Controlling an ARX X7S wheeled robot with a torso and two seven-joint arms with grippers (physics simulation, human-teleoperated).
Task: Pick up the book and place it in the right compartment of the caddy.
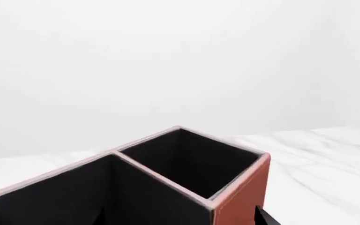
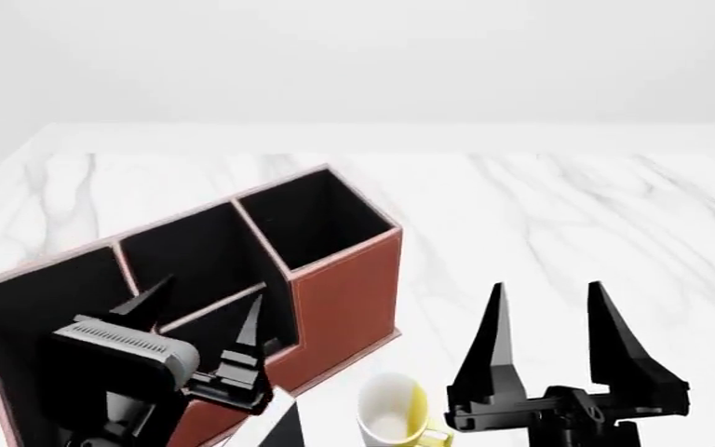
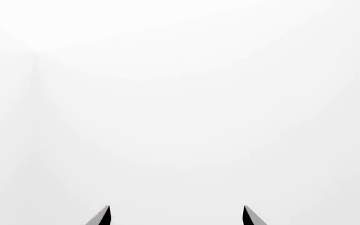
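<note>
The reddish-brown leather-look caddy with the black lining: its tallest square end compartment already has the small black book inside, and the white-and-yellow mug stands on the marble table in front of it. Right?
Not quite. In the head view the tallest end compartment of the reddish-brown caddy is empty, and the left wrist view shows only black lining inside. The white-and-yellow mug does stand on the marble table in front of it.

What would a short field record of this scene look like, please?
caddy: on marble table, four sections
right compartment: nothing visible inside
book: outside caddy, only a corner shows at its front
mug: on table in front of caddy
left tool: open, in front of caddy's middle section
right tool: open, holding nothing
</note>
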